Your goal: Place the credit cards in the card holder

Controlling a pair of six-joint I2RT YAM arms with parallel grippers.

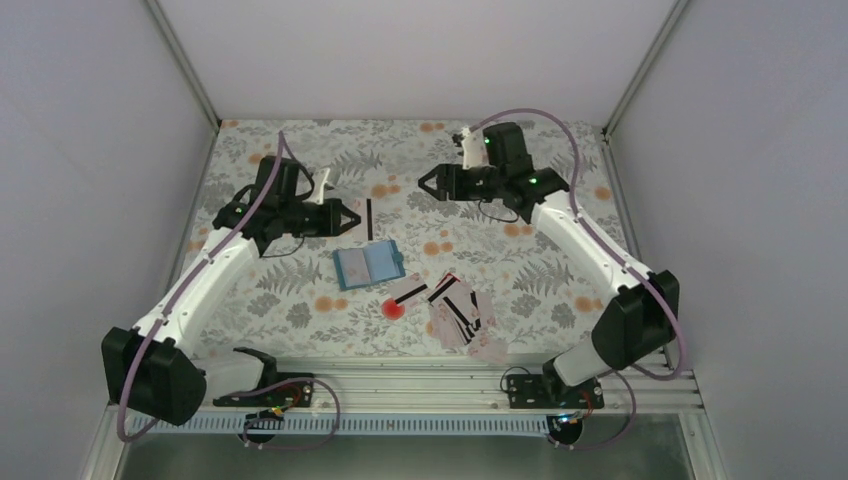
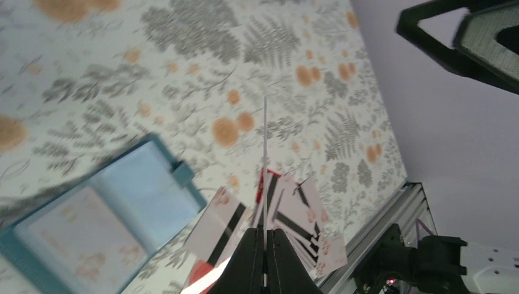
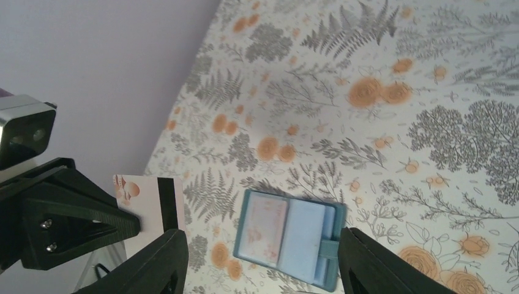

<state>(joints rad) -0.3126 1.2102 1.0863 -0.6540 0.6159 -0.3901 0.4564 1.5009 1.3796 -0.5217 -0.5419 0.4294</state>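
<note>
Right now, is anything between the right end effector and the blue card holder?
No, just bare flowery tablecloth. The top view shows the open right end effector apart from the card holder, and its wrist view agrees.

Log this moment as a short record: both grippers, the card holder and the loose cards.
left gripper: shut on one credit card, held on edge above the table
right gripper: open, holding nothing, raised over the far side
card holder: lying open flat, between the two grippers
remaining cards: overlapping pile on the near side of the holder, beside a red spot
</note>
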